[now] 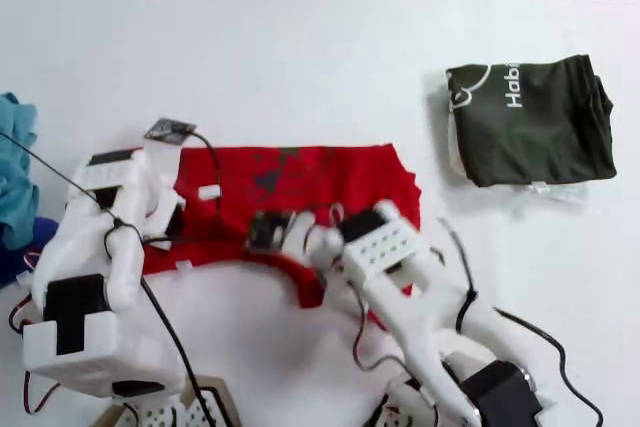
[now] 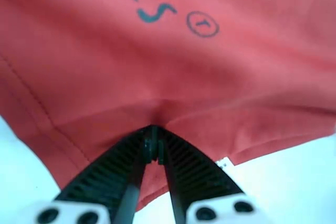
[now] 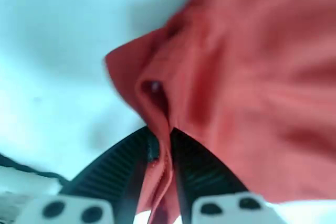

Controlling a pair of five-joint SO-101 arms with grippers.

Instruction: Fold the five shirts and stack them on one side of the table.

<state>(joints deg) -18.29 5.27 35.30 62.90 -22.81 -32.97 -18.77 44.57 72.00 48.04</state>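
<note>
A red shirt (image 1: 300,182) lies partly folded in the middle of the table, its dark print facing up. At the shirt's left edge my left gripper (image 1: 172,232) is shut on the cloth; in the left wrist view the left gripper (image 2: 151,148) pinches a fold of the red shirt (image 2: 173,66). Along the shirt's near edge my right gripper (image 1: 318,247) is shut too; in the right wrist view the right gripper (image 3: 160,153) clamps a bunched fold of the red shirt (image 3: 252,93), lifted off the white table (image 3: 63,51).
A folded dark green shirt (image 1: 530,122) sits at the back right. Teal and blue shirts (image 1: 15,177) are heaped at the left edge. Arm cables (image 1: 170,337) run across the near table. The white table (image 1: 250,47) stretches behind the red shirt.
</note>
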